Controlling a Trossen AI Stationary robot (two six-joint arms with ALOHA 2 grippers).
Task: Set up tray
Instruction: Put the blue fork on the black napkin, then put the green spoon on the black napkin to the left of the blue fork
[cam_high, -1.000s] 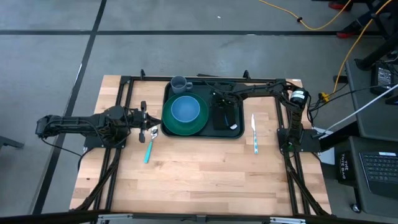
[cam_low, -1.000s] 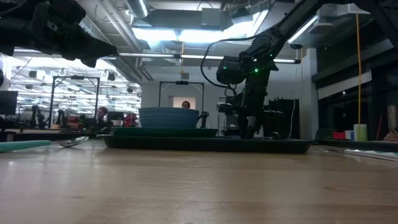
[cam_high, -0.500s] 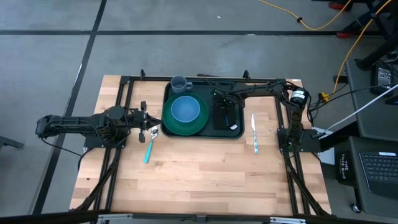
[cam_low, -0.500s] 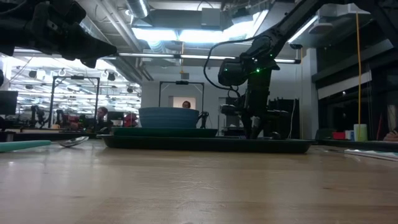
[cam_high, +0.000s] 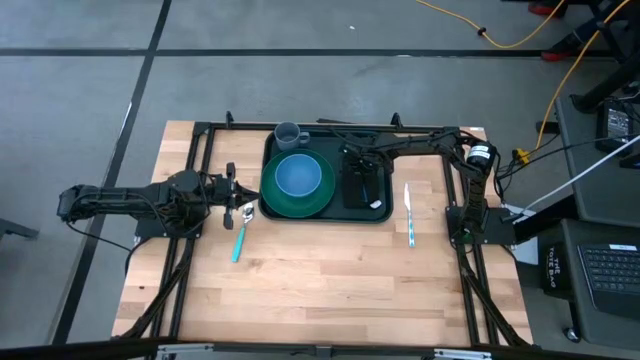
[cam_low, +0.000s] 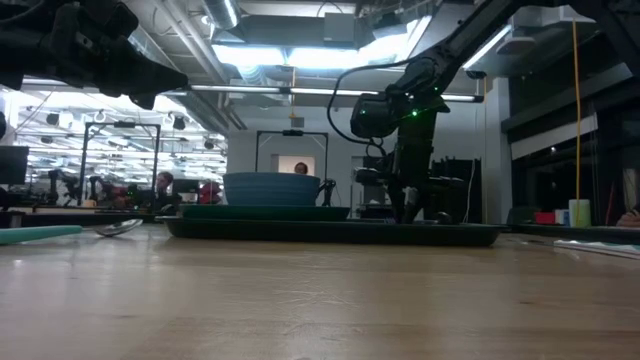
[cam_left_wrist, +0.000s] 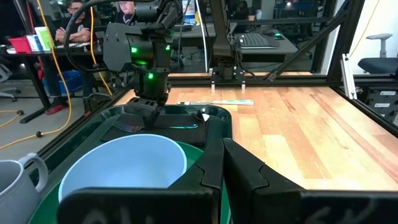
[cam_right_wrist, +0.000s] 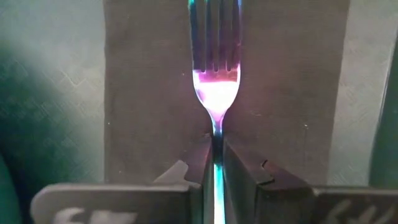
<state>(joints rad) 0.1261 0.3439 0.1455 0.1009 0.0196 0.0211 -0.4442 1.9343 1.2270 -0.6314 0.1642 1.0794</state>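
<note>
The dark green tray (cam_high: 330, 219) lies at the table's far middle. On it are a green plate (cam_high: 300, 204) with a blue bowl (cam_high: 297, 176), a grey mug (cam_high: 288, 134) and a flat black rectangle (cam_high: 366, 192). My right gripper (cam_high: 355, 165) stands over the rectangle, shut on a fork (cam_right_wrist: 216, 62). My left gripper (cam_high: 240, 190) waits shut, just left of the tray and level, above a teal-handled spoon (cam_high: 240, 235). My right gripper pinches the fork's narrow neck (cam_right_wrist: 216, 129), just behind the head, between its two fingers. It comes steeply from above, with the fingers lying along the fork. The tines reach out past the fingertips over the black rectangle (cam_right_wrist: 143, 93). I cannot tell whether they touch it.
A teal-handled knife (cam_high: 409, 215) lies on the bare wood right of the tray. Black frame rails (cam_high: 200, 150) run along the table's left, far and right sides. The near half of the table is bare wood (cam_high: 330, 290).
</note>
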